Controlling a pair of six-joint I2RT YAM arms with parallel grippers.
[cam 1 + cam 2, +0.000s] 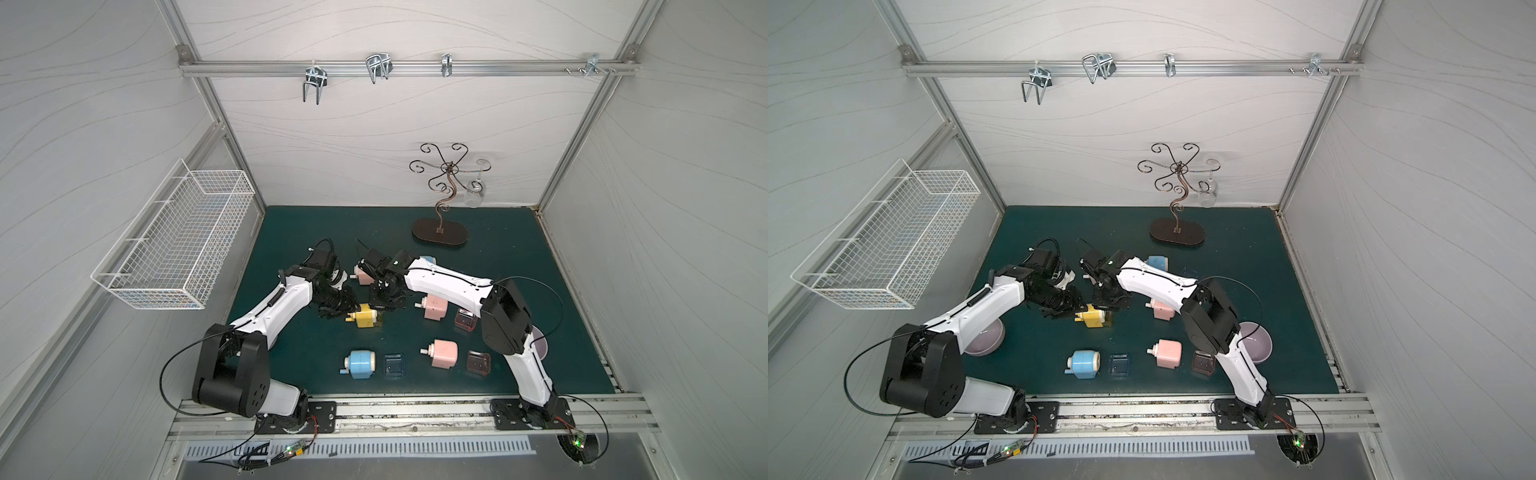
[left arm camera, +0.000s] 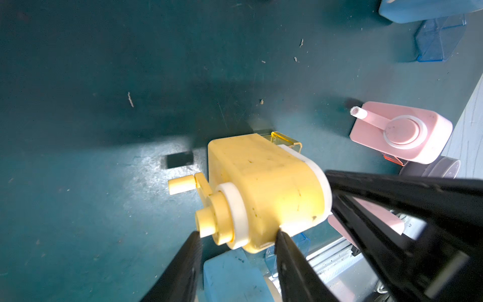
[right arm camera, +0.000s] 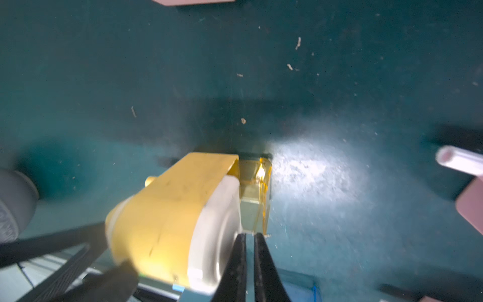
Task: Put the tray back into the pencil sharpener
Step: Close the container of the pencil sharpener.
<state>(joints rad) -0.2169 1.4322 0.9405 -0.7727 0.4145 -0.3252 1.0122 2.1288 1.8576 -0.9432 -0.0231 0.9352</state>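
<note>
left gripper (image 2: 236, 232) holds yellow sharpener (image 2: 264, 180), tray (image 3: 254, 191) partly in.

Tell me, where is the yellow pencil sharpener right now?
In both top views the yellow sharpener lies near the green mat's middle, a pink sharpener to its right, a blue sharpener nearer the robot.

a bare strip of dark green mat (image 1: 324, 343) lies open in front of the yellow plastic pencil sharpener (image 1: 366, 316). the left gripper (image 1: 348, 312) and right gripper (image 3: 249, 235) crowd its two ends. a pink plastic sharpener (image 1: 435, 307) stands near on the right, and a blue plastic sharpener (image 1: 361, 364) and clear blue tray (image 1: 394, 365) bound the strip in front.
</note>
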